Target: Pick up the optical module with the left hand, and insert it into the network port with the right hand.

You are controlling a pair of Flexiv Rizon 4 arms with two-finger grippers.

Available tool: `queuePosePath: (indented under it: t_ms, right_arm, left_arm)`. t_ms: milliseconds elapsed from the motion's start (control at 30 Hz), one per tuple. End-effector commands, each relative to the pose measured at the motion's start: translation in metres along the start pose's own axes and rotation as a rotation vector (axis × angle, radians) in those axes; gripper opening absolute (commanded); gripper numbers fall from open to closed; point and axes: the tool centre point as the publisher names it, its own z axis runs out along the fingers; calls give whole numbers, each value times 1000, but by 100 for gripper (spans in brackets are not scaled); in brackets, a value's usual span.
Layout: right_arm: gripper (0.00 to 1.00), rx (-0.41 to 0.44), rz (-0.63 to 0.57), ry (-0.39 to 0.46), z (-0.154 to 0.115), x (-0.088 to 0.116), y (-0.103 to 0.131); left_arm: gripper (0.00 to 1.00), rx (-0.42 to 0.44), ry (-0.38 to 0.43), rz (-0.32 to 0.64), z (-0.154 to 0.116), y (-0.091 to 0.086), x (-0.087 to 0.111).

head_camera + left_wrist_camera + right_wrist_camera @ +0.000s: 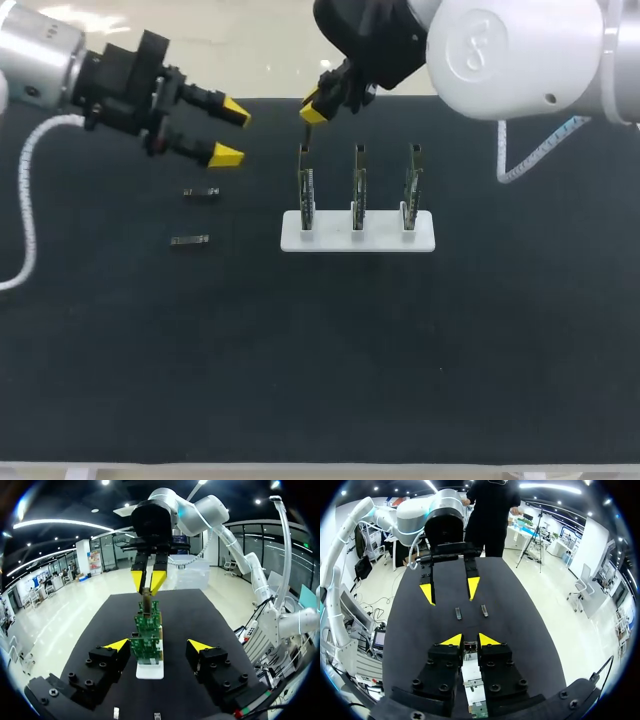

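The right claw (315,105), clenched on the optical module (470,645), may jam it against the network port (304,155) if tilted, while the left claw (232,133) hangs released.

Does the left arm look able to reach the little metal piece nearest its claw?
Probably yes: the left claw is open and empty, the metal piece lies uncovered close by, and the right claw is away over the circuit boards.
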Motion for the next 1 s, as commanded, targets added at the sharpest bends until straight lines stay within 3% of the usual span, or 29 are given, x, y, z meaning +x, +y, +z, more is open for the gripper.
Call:
queuePosePath:
  t_ms: [33, 500, 1000]
  right_arm:
    - [0, -15, -6, -5, 4, -2, -4]
    - [0, -61, -39, -12, 5, -3, -10]
    - [0, -83, -39, -7, 5, -3, -10]
  left_arm:
    - [100, -59, 56, -3, -19, -14, 1]
    - [100, -13, 142, -14, -65, -22, 32]
    - [100, -13, 142, -14, -65, -22, 32]
